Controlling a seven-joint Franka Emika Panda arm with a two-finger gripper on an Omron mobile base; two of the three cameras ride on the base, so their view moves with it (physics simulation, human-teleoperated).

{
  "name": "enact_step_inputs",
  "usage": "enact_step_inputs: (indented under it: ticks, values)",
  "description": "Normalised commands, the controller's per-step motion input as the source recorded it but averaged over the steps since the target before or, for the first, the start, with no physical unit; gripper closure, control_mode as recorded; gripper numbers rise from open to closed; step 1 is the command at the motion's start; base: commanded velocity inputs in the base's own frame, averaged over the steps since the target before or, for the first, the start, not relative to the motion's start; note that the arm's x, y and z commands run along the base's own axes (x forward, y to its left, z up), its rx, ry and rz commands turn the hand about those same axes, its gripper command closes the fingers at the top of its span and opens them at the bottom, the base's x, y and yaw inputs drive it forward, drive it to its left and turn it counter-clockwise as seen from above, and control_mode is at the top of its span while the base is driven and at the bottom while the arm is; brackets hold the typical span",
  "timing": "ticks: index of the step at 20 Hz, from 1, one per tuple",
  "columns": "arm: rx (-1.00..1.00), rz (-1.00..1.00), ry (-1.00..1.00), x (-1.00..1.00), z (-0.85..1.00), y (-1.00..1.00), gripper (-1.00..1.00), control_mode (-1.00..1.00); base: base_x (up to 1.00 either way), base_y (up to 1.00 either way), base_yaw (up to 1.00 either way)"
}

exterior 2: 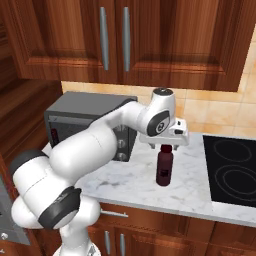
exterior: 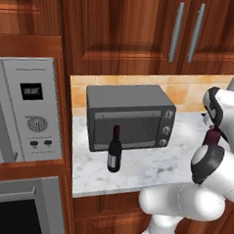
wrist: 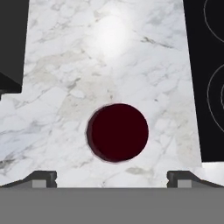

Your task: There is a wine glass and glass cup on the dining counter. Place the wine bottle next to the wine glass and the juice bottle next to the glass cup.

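Hand view looks straight down on a dark red round top, which I take to be the juice bottle (wrist: 117,132), standing upright on the marble counter (wrist: 109,57) with the black cooktop (wrist: 209,78) off to its right. The end effector (wrist: 112,176) sits right above it with its fingertips (wrist: 43,177) spread wide to either side of the cap, so it's open and holding nothing.

Right base view shows the same thing from the side: end effector (exterior 2: 165,145) directly over the neck of the squat maroon juice bottle (exterior 2: 164,167), which stands between the toaster oven (exterior 2: 85,122) and the cooktop (exterior 2: 232,170).

Left base view has the wine bottle (exterior: 115,150) further left, upright, just in front of the toaster oven (exterior: 129,115), untouched.

Handling-wise, my guess is both bottles are rigid, smooth and fairly heavy for their size, so slippery under the pads. The juice bottle's body looks wide, so I'd grab it at the narrow neck just under the cap, squarely centred. It looks pretty stable on its base, but an off-centre squeeze could still tip it.
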Motion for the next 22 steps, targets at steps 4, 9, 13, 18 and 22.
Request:
enact_step_inputs:
  ticks: [4, 9, 13, 18, 22]
  values:
    - [0.08, 0.0, 0.0, 0.14, -0.12, -0.04, -1.0, -1.0, 0.0, 0.0, 0.0]
    - [0.04, 0.0, 0.0, 0.11, -0.1, 0.0, -1.0, -1.0, 0.0, 0.0, 0.0]
    - [0.0, 0.0, 0.0, 0.09, -0.09, 0.0, -1.0, -1.0, 0.0, 0.0, 0.0]
    - [0.0, 0.0, 0.0, 0.05, -0.12, 0.0, -1.0, -1.0, 0.0, 0.0, 0.0]
    - [0.0, 0.0, 0.0, 0.04, -0.15, 0.0, -1.0, -1.0, 0.0, 0.0, 0.0]
